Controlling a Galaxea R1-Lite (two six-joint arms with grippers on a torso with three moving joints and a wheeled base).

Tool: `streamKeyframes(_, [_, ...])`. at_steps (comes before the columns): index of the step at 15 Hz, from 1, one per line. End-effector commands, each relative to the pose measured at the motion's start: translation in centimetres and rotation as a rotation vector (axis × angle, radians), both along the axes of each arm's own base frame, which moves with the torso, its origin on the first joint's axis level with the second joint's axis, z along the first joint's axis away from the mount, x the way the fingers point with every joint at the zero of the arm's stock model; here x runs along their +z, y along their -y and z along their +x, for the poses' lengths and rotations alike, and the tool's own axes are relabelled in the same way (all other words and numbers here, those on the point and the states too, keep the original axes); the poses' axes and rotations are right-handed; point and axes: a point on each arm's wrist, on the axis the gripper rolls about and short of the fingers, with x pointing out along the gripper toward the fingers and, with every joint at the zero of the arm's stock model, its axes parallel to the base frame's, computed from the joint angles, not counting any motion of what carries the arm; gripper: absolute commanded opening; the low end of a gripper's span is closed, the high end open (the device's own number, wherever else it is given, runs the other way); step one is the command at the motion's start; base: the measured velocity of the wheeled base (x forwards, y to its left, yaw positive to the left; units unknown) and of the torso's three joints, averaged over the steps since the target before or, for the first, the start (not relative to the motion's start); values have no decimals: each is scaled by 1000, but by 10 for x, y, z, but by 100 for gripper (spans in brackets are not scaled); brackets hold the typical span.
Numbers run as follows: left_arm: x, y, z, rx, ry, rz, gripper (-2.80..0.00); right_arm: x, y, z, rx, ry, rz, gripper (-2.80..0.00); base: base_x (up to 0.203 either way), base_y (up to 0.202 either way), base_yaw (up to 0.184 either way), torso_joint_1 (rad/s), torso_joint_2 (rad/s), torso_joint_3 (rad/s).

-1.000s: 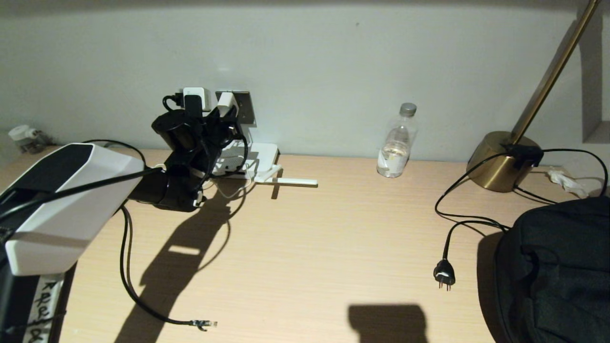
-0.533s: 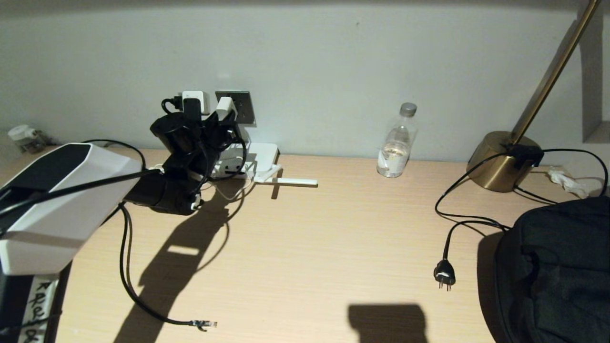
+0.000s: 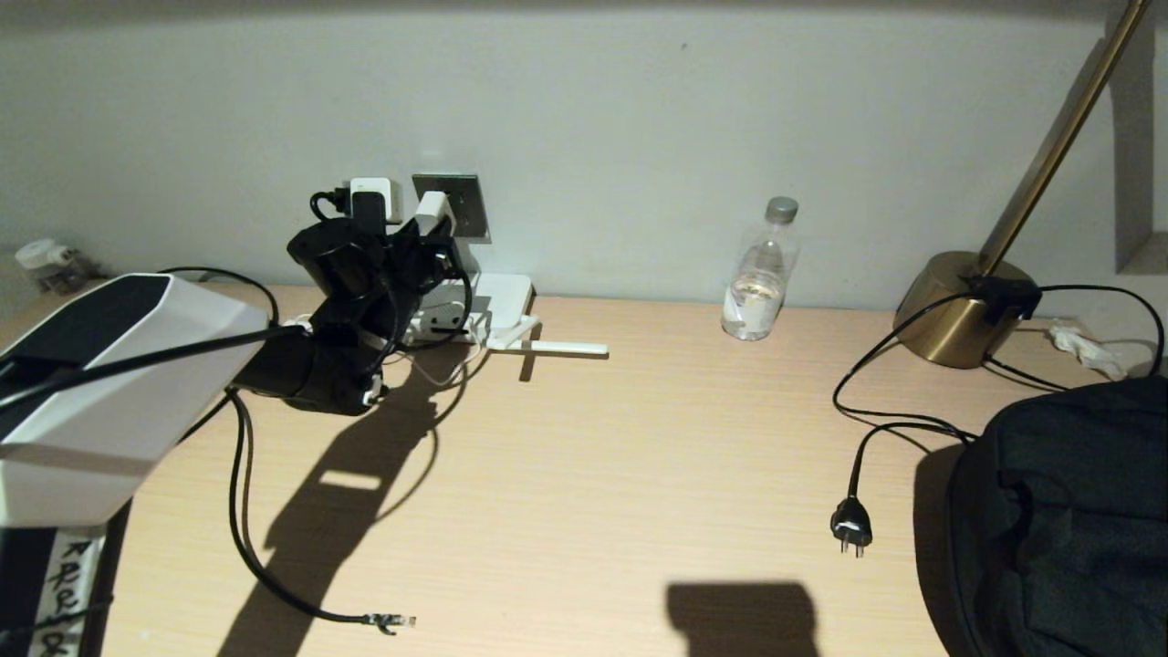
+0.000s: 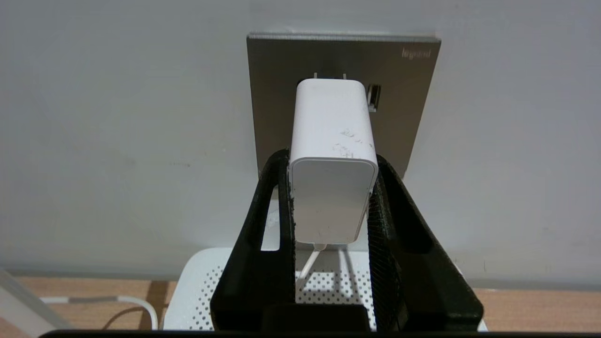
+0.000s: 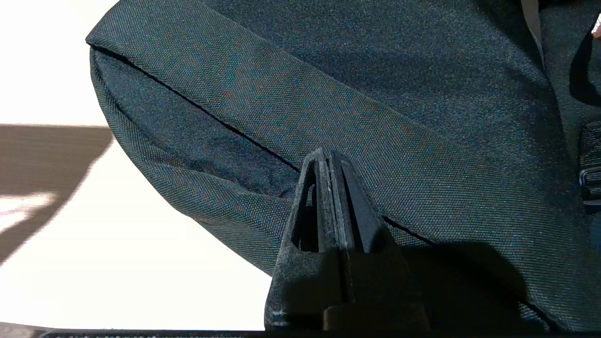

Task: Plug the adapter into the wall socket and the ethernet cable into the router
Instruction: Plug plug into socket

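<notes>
Far left, against the wall: small white-capped jar (image 3: 38, 255) on the bench (image 3: 584, 474); left arm (image 3: 119, 383) reaching from the near left corner toward the wall.

Left pincer (image 4: 331, 188): raised at the wall, clamped on the adapter (image 4: 333, 169) from both sides; adapter's two prongs at the face of the socket (image 4: 281, 94), a short length of metal showing between block and plate; thin white cord hanging from the adapter's rear; a second white block (image 3: 370, 193) with a black lead on the arm itself, seen just left of the socket.

Router (image 3: 497, 301): flat on the bench directly below the socket, against the wall; perforated top seen under the pincer in the left wrist view; one antenna (image 3: 557, 348) lying flat, pointing right.

Cable (image 3: 242, 493): black, looping from under the left arm across the near bench; clear clip plug (image 3: 394, 621) lying loose near the front edge, well apart from the router.

Centre right: water bottle (image 3: 760, 274) upright by the wall.

Right: brass lamp (image 3: 963, 306) with slanting stem; black cord (image 3: 876, 411) running from its base to a two-pin plug (image 3: 850, 527) lying on the bench.

Far right: dark bag (image 3: 1063, 520) at the near corner; right pincer (image 5: 328, 188) just above its fabric, fingers pressed together, holding nothing.
</notes>
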Motion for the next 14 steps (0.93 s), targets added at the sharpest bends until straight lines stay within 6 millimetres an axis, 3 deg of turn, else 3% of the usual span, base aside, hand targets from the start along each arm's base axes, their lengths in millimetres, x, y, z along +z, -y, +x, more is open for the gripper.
streamKeyframes(1, [-2,0,-1,1,-3,1,-280,0,0,0,0,-2,0,-280,0,0,0,0,0,0])
streamKeyframes(14, [-5,-1,-2,1,-17,4,-280,0,0,0,0,-2,0,-280,0,0,0,0,0,0])
